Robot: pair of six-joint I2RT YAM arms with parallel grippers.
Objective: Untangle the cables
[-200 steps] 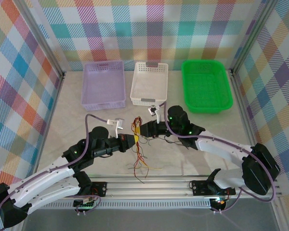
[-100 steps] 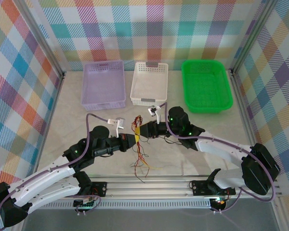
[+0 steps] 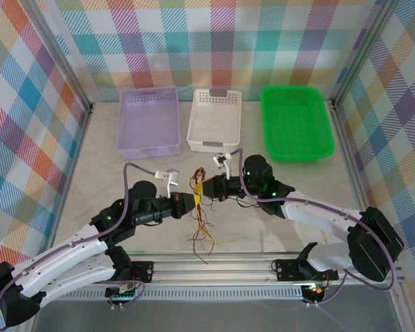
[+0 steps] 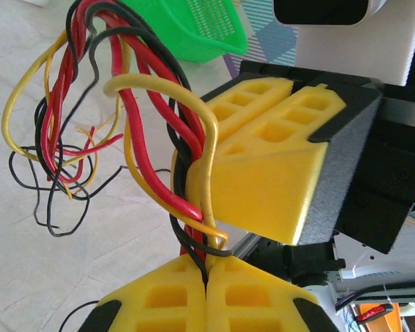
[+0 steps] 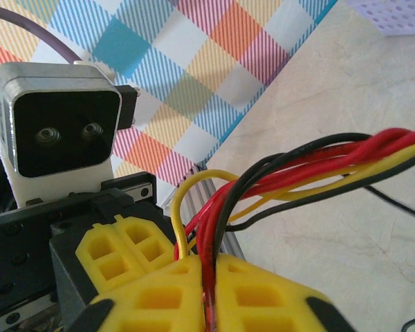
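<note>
Pincer check first: the left pincer is pressed together on the cables, with red, black and yellow strands coming straight out of its closed yellow seam. Same story for the right pincer, which is clamped on the same bunch, with a yellow strand looping up right beside the grip.

What matters for the next move is that the two grips sit almost tip to tip in the middle of the desk. The left arm comes in from the left and the right arm from the right, so there's barely any cable between them. The bunch itself runs roughly near-to-far. A few ends stick up past the pincers, and the rest trails down onto the desk toward the arm bases in a loose snarl.

My guess is the pincers need to draw apart sideways, across the bunch. Neither arm is really nearer, since both already have hold of it. Which strand each one grips tightest I can't tell — they're too bundled up at the seams.
</note>
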